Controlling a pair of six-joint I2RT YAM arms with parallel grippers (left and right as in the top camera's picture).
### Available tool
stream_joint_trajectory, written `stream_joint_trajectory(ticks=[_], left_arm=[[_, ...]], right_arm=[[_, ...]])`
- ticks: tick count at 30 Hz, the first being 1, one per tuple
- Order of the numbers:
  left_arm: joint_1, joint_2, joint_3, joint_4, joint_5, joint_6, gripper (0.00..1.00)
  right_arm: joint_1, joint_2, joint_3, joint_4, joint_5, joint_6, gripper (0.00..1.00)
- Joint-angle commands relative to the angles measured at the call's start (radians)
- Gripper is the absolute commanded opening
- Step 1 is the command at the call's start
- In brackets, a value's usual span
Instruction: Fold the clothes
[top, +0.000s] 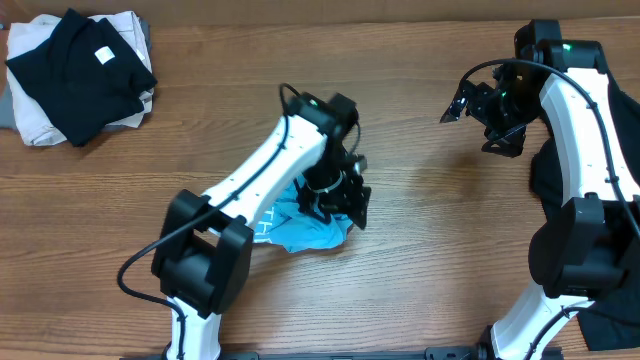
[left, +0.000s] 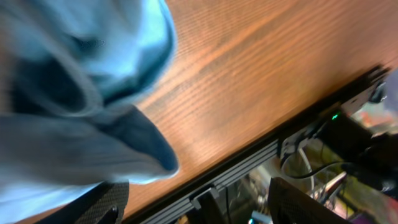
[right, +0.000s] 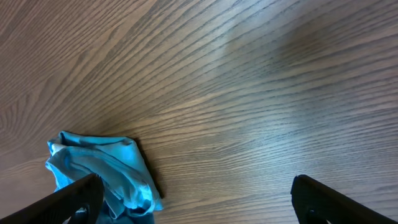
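Observation:
The clothes, a light blue T-shirt, lie crumpled in a small heap on the wooden table, a little left of centre. My left gripper hangs directly over the heap's right side. In the left wrist view its jaws stand open with only the table edge between them, and the blue cloth bunches just above the left finger. My right gripper is raised at the back right, well away from the shirt. It is open and empty, with the shirt showing by its left finger.
A pile of black and beige garments sits at the back left corner. Dark cloth lies at the right edge under the right arm. The table's front edge runs close to the left gripper, with cables beyond it.

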Motion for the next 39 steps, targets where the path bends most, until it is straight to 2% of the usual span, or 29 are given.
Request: stream_joint_trajectory(ticks=[1, 7, 11, 13, 14, 15, 21, 27, 39], left_arm=[[0.066, -0.008, 0.096, -0.019, -0.004, 0.05, 0.74], [0.146, -0.008, 0.14, -0.068, -0.04, 0.043, 0.75], [0.208, -0.008, 0.139, -0.095, -0.293, -0.133, 0.76], [0.245, -0.008, 0.137, -0.101, -0.354, -0.168, 0.78], [0.266, -0.008, 0.134, -0.101, -0.366, -0.169, 0.83], [0.286, -0.008, 0.13, -0.101, -0.365, -0.169, 0.87], [0.352, -0.007, 0.062, -0.061, -0.342, -0.122, 0.83], [0.332, -0.006, -0.036, 0.082, -0.257, -0.043, 0.81], [0.27, -0.002, -0.064, 0.181, -0.212, -0.026, 0.83]], right_arm=[[-0.001, -0.022, 0.015, 0.005, 0.0, -0.007, 1.0], [-0.001, -0.021, 0.015, 0.005, 0.0, -0.007, 1.0], [-0.001, -0.022, 0.015, 0.006, 0.0, -0.007, 1.0], [-0.001, -0.022, 0.015, 0.007, 0.0, -0.007, 1.0], [-0.001, -0.022, 0.015, 0.006, 0.0, -0.007, 1.0], [-0.001, -0.022, 0.015, 0.006, 0.0, -0.007, 1.0], [-0.001, -0.022, 0.015, 0.018, 0.0, -0.007, 1.0], [-0.001, -0.021, 0.015, 0.024, 0.0, -0.007, 1.0], [-0.001, -0.021, 0.015, 0.02, 0.0, -0.007, 1.0]])
